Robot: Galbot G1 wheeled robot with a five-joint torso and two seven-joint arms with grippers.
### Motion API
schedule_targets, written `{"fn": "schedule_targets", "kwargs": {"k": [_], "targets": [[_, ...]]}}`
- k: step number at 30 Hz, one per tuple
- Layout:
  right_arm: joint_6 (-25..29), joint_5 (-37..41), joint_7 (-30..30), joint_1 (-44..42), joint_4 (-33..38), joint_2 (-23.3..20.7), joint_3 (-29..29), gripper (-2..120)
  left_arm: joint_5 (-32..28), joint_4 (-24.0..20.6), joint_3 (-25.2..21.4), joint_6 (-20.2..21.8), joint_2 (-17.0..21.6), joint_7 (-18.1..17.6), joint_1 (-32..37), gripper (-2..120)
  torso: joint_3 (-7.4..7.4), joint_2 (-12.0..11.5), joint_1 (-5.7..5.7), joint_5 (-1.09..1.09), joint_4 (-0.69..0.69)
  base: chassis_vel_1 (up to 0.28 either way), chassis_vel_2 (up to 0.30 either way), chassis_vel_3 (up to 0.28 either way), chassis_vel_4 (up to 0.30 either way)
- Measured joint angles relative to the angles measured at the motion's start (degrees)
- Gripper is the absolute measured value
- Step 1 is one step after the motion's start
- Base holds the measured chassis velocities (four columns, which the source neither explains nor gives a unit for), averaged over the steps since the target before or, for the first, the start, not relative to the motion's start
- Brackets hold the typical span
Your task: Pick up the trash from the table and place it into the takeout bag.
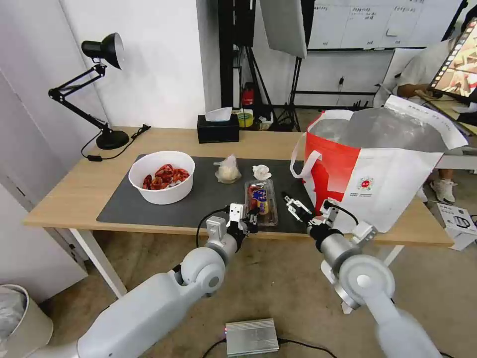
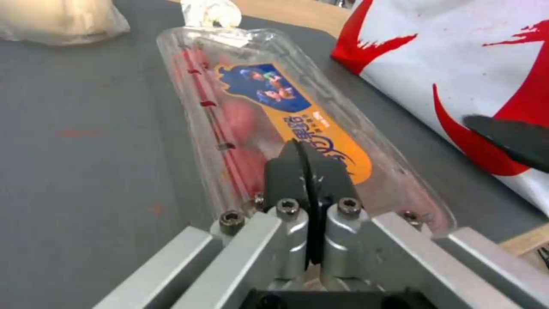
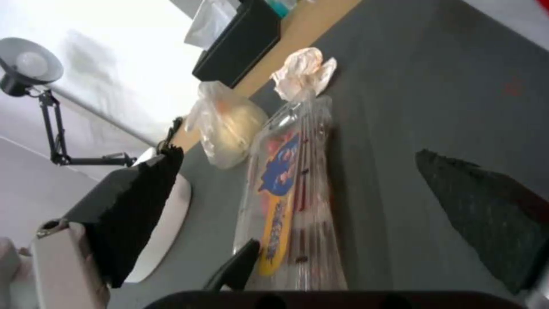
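Observation:
On the dark grey mat (image 1: pixel 198 199) of the table (image 1: pixel 74 191) lie a white bowl of red shells (image 1: pixel 162 176), a knotted clear bag (image 1: pixel 227 170), a crumpled tissue (image 1: pixel 261 172) and a clear clamshell tray (image 1: pixel 262 199). My left gripper (image 1: pixel 252 219) is shut at the tray's near end; in the left wrist view its fingers (image 2: pixel 301 148) press together over the tray's label (image 2: pixel 297 124). My right gripper (image 1: pixel 293 205) is open just right of the tray, beside the takeout bag (image 1: pixel 377 169). Its wrist view shows the tray (image 3: pixel 291 189) lying between its spread fingers (image 3: pixel 137 206).
A black tissue box (image 1: pixel 217 128) and a desk lamp (image 1: pixel 104 89) stand at the table's back edge. The takeout bag stands open on the right end. On the floor are a silver box (image 1: pixel 251 337) and a bin (image 1: pixel 20 318).

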Motion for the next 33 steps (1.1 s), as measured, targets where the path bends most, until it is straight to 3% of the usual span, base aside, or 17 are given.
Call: {"fn": "schedule_targets", "kwargs": {"k": [12, 33], "targets": [[-1.8, 2.1, 1.6, 5.8, -3.5, 0.6, -1.6, 100, 0.0, 0.1, 0.1, -0.1, -0.6, -0.1, 0.1, 0, 0.00, 0.0, 0.00, 0.00, 0.00, 0.000, 0.000, 0.000, 0.000], [-13.4, 9.4, 10.5, 16.4, -12.4, 4.5, -3.6, 100, -0.2, 0.8, 0.3, -0.3, -1.2, -0.3, -0.2, 0, 0.00, 0.0, 0.00, 0.00, 0.00, 0.000, 0.000, 0.000, 0.000]]}}
